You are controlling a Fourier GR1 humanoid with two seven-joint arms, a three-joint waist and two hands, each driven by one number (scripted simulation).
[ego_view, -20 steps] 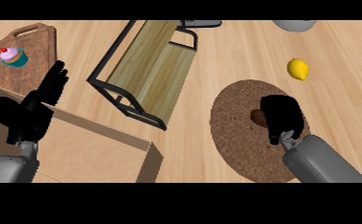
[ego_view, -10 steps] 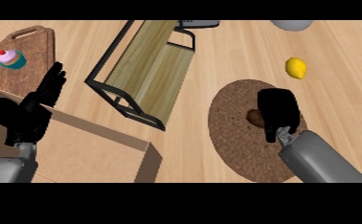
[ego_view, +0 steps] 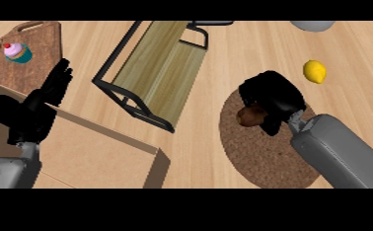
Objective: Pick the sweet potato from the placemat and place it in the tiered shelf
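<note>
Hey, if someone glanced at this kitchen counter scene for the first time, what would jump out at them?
Probably the black right hand curled over a brown sweet potato on the round brown placemat at right. Next, the black-framed wooden tiered shelf lying across the middle, and the bright yellow lemon beyond the placemat.
</note>
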